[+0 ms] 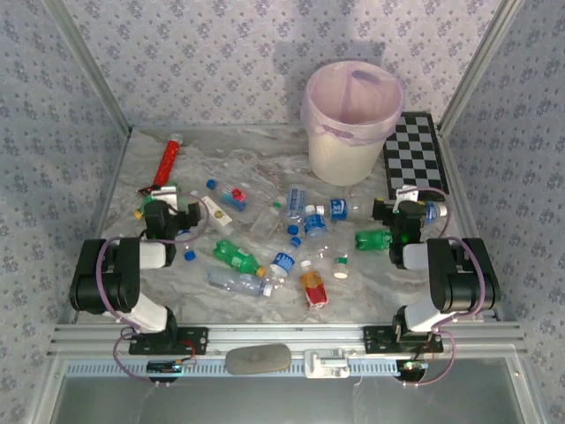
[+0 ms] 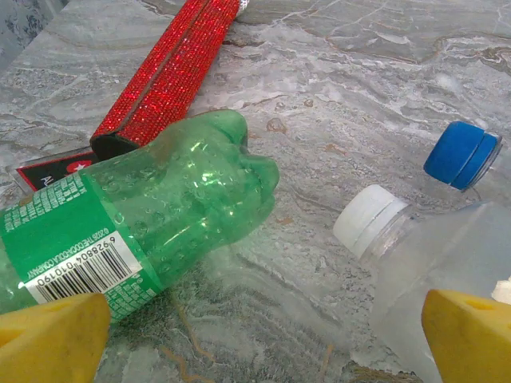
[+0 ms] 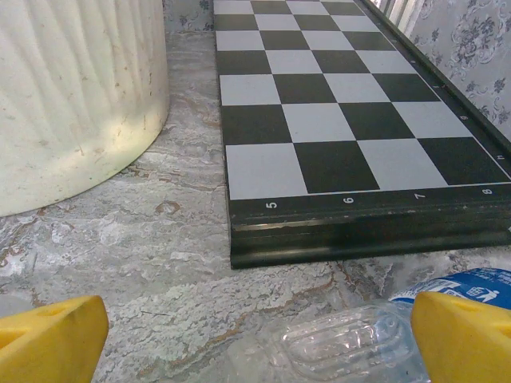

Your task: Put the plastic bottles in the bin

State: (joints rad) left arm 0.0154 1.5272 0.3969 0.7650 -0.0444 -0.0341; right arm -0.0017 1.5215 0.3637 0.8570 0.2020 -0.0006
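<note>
Marbled grey table (image 1: 265, 163), top external view. Cream-white bin (image 1: 349, 155), lined with a pinkish bag, upright at the far side, right of centre. Black-and-white checkerboard (image 1: 417, 157) flat just beside the bin on its right. Red tube (image 1: 166, 161) lying at the far left. Plastic bottles (image 1: 282, 262) scattered on their sides across the middle of the table, all outside the bin; among them a green bottle (image 1: 237, 255) left of centre, a second green bottle (image 1: 373, 238) near the right arm, an orange-filled bottle (image 1: 313, 287) toward the near edge. Left gripper (image 1: 163, 200) low over the table near the red tube's near end; right gripper (image 1: 409, 201) low between the checkerboard's near edge and the second green bottle.

Left wrist view. Left fingertips (image 2: 48, 339), yellow, at the two lower corners, spread wide, nothing clamped between them. Green labelled bottle (image 2: 160, 207) on its side ahead to the left, base toward the middle, barcode up, just beside the red tube's near end. White-capped clear bottle (image 2: 431, 263) on the right, close to one fingertip; whether it touches cannot be told. Blue cap (image 2: 461, 153) just beyond it.

Right wrist view. Right fingertips (image 3: 48, 339), yellow, likewise spread fully, holding nothing. Ribbed bin wall at upper left; checkerboard ahead, parted from the bin by a strip of bare table. Crumpled clear bottle (image 3: 343, 347) lying low toward the right-hand fingertip, a blue label at its right end
</note>
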